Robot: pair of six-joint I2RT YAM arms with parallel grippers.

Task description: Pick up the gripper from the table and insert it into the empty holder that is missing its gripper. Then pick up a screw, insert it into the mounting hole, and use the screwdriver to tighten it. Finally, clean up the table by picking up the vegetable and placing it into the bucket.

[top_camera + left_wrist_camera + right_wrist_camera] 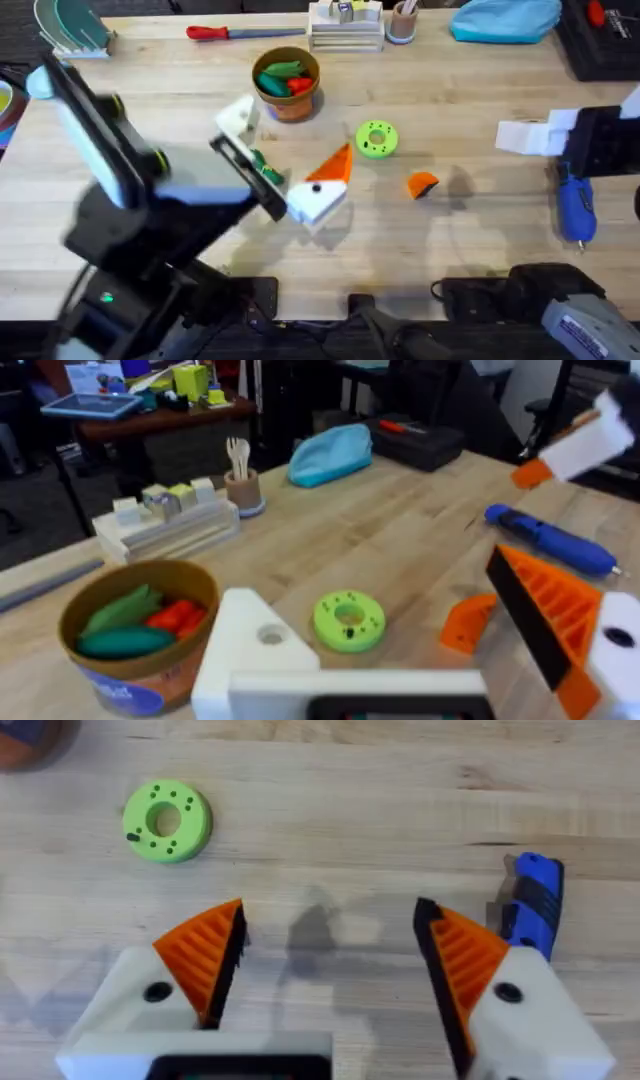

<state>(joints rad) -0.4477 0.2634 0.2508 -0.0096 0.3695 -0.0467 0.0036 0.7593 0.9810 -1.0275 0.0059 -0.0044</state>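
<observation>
Left gripper [285, 165] hangs over mid-table, jaws wide, nothing held; one white holder [240, 118] bare, its partner wearing an orange tip. Right gripper [325, 955] gapes, empty, above bare wood. The bucket [287, 83], vegetables inside, sits just beyond the left gripper; the loose orange gripper [423, 184] lies between both arms

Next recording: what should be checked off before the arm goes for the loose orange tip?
1. Orange tip lies free on the table, nothing touching it: ok.
2. White finger block on the left arm is bare, ready to take the tip: ok.
3. Right gripper open: ok.
4. Right gripper above the tip: not ok, it sits off to the side by the screwdriver.
5. Screw located: cannot tell.
</observation>
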